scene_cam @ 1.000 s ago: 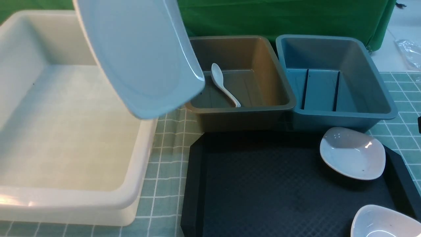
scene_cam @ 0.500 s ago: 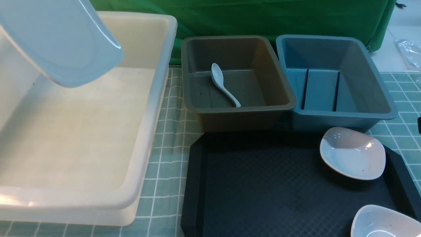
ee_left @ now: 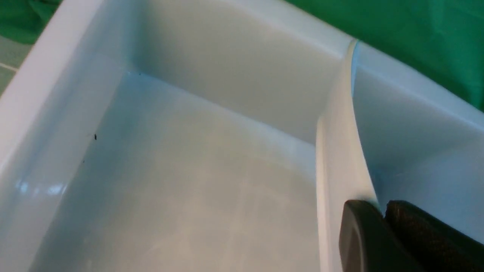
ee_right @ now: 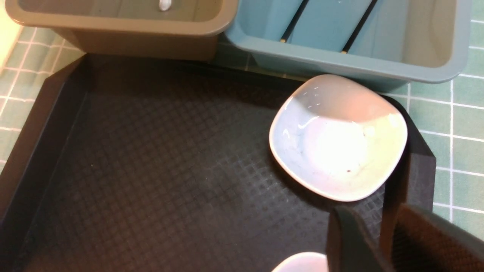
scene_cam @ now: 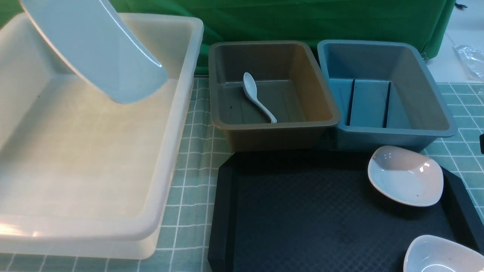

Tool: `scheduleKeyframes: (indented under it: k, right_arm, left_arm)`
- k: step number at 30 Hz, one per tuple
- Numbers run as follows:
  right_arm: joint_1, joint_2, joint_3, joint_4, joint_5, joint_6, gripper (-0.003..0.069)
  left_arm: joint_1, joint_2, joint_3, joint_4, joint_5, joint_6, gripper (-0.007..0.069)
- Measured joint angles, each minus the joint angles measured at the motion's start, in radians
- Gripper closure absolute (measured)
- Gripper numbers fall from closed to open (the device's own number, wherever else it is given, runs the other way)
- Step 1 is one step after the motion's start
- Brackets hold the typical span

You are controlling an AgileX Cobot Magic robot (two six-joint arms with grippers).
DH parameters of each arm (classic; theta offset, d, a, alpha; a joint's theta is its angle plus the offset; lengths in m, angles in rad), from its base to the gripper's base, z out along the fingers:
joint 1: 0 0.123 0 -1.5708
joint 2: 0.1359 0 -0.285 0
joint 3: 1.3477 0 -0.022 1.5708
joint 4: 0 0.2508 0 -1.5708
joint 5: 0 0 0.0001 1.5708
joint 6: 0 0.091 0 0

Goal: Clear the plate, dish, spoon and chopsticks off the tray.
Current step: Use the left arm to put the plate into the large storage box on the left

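Observation:
My left gripper (ee_left: 382, 211) is shut on the edge of the large white plate (scene_cam: 94, 49) and holds it tilted above the far part of the white bin (scene_cam: 170, 151). The plate shows edge-on in the left wrist view (ee_left: 336, 151). The black tray (scene_cam: 302, 219) holds two small white dishes (scene_cam: 406, 175) (scene_cam: 438, 257) at its right side. The white spoon (scene_cam: 257, 96) lies in the brown bin (scene_cam: 272, 128). The black chopsticks (scene_cam: 351, 102) lie apart in the blue bin (scene_cam: 393, 132). My right gripper (ee_right: 378, 211) is slightly open and empty above the tray (ee_right: 151, 170), near the far dish (ee_right: 338, 138).
The three bins stand in a row behind and left of the tray on a green checked cloth (scene_cam: 193, 181). A green curtain (scene_cam: 302, 19) hangs behind them. The near dish (ee_right: 302, 262) shows beside my right gripper's fingers.
The plate has moved left over the white bin and no longer hides the left edge of the brown bin. In the last half second it has come down a little and tilted more steeply.

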Motion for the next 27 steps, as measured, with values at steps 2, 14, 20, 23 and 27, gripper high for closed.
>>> scheduleKeyframes:
  k: [2,14,20,23,27]
  right_arm:
    - [0.000,0.000,0.000,0.001,-0.001,0.000,0.0443]
    - [0.000,0.000,0.000,0.004,-0.008,0.000,0.0443]
    - [0.000,0.000,0.000,0.013,-0.008,0.000,0.0443]
    - [0.000,0.000,0.000,0.024,-0.008,0.000,0.0443]
    - [0.000,0.000,0.000,0.037,-0.008,0.000,0.0443]
  left_arm:
    - [0.000,0.040,0.000,0.009,-0.007,-0.005,0.0594]
    - [0.010,0.126,-0.005,0.116,0.131,0.023,0.0572]
    - [0.009,0.154,-0.004,0.145,0.205,0.021,0.0452]
    - [0.009,0.168,0.016,0.168,0.206,0.010,0.0368]
    - [0.009,0.203,0.050,0.187,0.206,0.004,0.0308]
